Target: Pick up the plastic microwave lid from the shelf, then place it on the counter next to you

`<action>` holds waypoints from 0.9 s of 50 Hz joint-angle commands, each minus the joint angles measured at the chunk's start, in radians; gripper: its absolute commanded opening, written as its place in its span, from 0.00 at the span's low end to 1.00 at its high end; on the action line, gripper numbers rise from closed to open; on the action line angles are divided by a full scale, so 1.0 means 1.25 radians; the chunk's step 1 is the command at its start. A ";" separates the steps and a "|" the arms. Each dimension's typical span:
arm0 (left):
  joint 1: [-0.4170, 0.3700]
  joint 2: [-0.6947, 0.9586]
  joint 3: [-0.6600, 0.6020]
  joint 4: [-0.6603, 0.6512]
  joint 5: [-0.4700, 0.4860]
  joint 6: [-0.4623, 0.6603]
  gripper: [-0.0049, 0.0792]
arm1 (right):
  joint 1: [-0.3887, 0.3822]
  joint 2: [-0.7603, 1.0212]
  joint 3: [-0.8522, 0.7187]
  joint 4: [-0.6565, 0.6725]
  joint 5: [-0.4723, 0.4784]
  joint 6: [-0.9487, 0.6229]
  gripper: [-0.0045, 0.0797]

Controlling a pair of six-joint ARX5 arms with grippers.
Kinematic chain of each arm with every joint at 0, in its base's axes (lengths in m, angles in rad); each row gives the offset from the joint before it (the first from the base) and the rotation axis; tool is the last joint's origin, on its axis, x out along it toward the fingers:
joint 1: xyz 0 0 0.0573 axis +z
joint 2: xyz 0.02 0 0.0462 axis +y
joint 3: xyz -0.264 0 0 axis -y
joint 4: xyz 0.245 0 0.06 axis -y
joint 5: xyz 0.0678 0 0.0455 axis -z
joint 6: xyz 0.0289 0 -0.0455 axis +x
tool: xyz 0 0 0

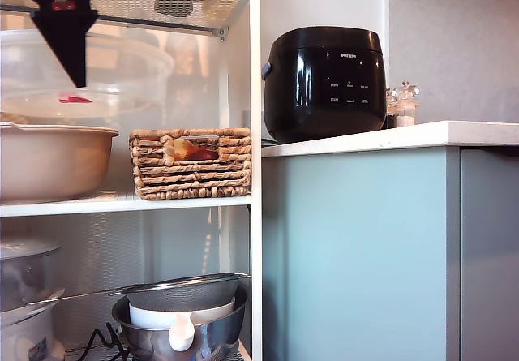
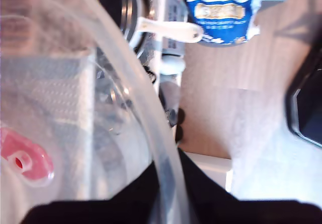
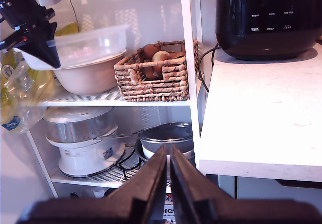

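The plastic microwave lid's rim sat clamped in my first gripper at the shelf, my second gripper idle and nearly closed on nothing; the next move, lifting it clear toward the counter.

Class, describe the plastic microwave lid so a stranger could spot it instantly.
Find the white shelf beside the counter. Above its middle board, the plastic microwave lid is held over a beige bowl, next to a wicker basket. Only it is see-through, with a red tab.
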 commanded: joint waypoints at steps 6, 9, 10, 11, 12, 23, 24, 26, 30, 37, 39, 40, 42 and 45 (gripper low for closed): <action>-0.097 -0.037 0.018 -0.012 0.001 -0.027 0.03 | 0.004 -0.004 -0.008 0.002 -0.005 0.000 0.04; -0.133 -0.039 0.018 -0.018 0.007 -0.033 0.03 | 0.004 -0.004 -0.008 0.002 -0.005 0.000 0.04; -0.143 -0.039 0.018 -0.018 0.012 -0.033 0.03 | 0.004 -0.004 -0.008 0.002 -0.005 0.000 0.04; -0.154 -0.039 0.018 -0.018 0.016 -0.034 0.03 | 0.004 -0.004 -0.008 0.002 -0.005 0.000 0.04; -0.168 -0.039 0.018 -0.017 0.020 -0.034 0.03 | 0.004 -0.004 -0.008 0.001 -0.005 0.000 0.04; -0.260 -0.039 0.018 0.085 0.126 -0.009 0.03 | 0.003 -0.004 -0.008 -0.009 0.019 0.003 0.04; -0.265 -0.039 0.018 0.099 0.145 0.000 0.03 | 0.003 -0.004 -0.008 -0.013 0.028 0.004 0.04; -0.273 -0.038 0.018 0.123 0.182 0.023 0.03 | 0.003 -0.004 -0.008 -0.018 0.049 0.004 0.04; -0.284 -0.037 0.018 0.172 0.243 0.067 0.03 | 0.003 -0.004 -0.008 -0.022 0.088 0.016 0.04; -0.293 -0.022 0.018 0.243 0.338 0.106 0.03 | 0.003 -0.004 -0.008 -0.048 0.160 0.049 0.04; -0.293 -0.012 0.018 0.261 0.359 0.115 0.03 | 0.003 -0.004 -0.008 -0.051 0.185 0.050 0.04; -0.293 -0.007 0.018 0.266 0.370 0.124 0.03 | 0.003 -0.004 -0.007 -0.051 0.201 0.052 0.04; -0.293 0.004 0.018 0.279 0.383 0.132 0.03 | 0.003 -0.004 -0.006 -0.051 0.230 0.053 0.04; -0.293 0.024 0.018 0.302 0.401 0.155 0.03 | 0.003 -0.004 -0.003 -0.050 0.271 0.055 0.04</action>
